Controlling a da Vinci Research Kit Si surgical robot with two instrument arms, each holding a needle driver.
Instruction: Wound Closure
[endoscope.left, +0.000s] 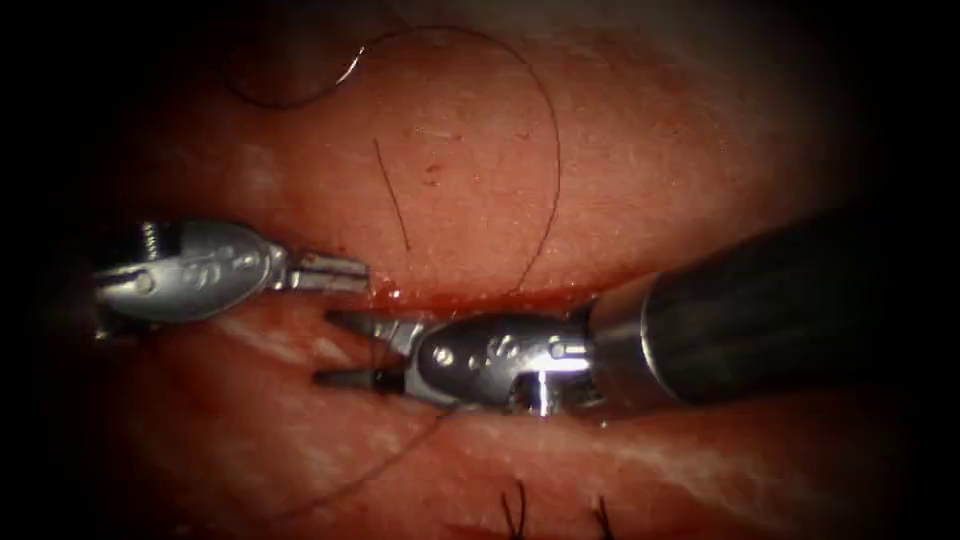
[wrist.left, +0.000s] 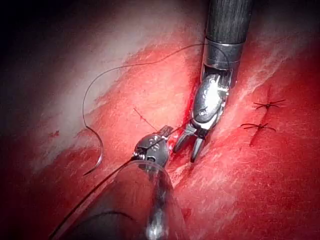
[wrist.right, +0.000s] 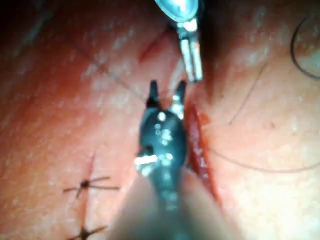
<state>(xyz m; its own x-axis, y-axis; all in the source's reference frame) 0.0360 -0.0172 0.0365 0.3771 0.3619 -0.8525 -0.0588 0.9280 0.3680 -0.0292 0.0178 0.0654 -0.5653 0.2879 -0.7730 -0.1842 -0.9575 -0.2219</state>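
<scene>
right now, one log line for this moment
left tool: jaws shut, empty | right tool: jaws open, empty | needle: lying on tissue, thread attached

Red fluid (endoscope.left: 450, 297) glistening in a thin band along the cut (endoscope.left: 560, 295), brightest at its middle; in the right wrist view the same wet streak (wrist.right: 200, 150) hugging one lip. Short tail of the suture coming nearly straight out of the tissue above the cut in the endoscope view; also seen from the wrists (wrist.left: 145, 119) (wrist.right: 247, 95). Two tied stitches (endoscope.left: 515, 510) (endoscope.left: 603, 515) side by side at the lower edge, dark tails sticking up; both knots (wrist.left: 268, 105) (wrist.left: 257, 126) (wrist.right: 86, 185) (wrist.right: 85, 232) sitting well clear of the fluid
</scene>
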